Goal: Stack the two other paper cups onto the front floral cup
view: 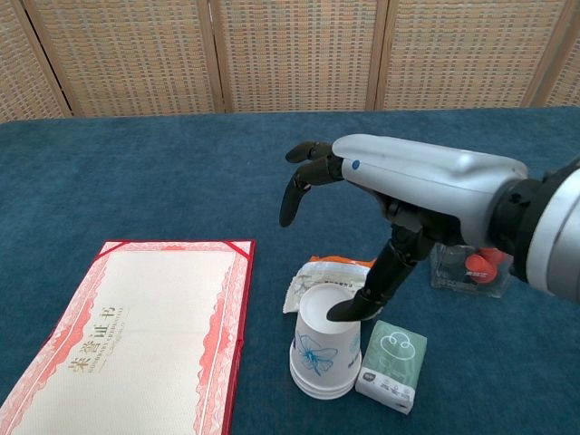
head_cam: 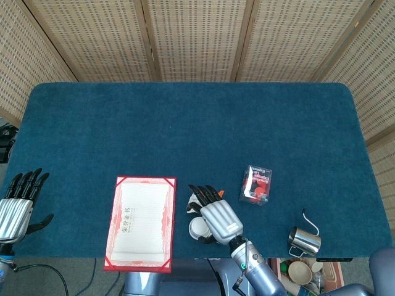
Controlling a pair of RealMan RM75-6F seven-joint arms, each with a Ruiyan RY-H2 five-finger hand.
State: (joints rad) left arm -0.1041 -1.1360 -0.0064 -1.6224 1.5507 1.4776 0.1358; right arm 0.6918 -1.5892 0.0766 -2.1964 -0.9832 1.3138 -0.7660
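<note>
Paper cups (view: 323, 355) sit nested in one upright stack near the front edge of the table, just right of the certificate. White paper w/ blue floral print on the side, smooth tapered walls, rolled rims showing as tight rings at the base of the stack; top cup's base closed and round. In head view the stack (head_cam: 199, 229) is mostly visible beside the right hand.

Right hand (view: 362, 227) hangs over the stack, silver shell on the back, black fingers apart and curved down; thumb tip sits at the top cup's upper edge, can't tell if it touches. Nothing held. Left hand (head_cam: 16, 208) hovers over the table's front left corner, fingers straight, slightly fanned, empty.

Certificate (view: 122, 331): flat, cream page w/ red ornate border in a red folder. Green-and-white tissue pack (view: 391, 365), soft plastic, lies touching or just beside the stack's right. Crinkled snack wrapper (view: 319, 277) right behind the stack. Clear plastic box w/ red contents (view: 476, 265) further right. Small steel pitcher (head_cam: 303, 239) w/ handle near the front right edge.

Table (head_cam: 185, 135) covered in deep blue-teal carpet-like cloth, rounded corners. Behind it, woven rattan screen panels (head_cam: 197, 37) in wood frames.
</note>
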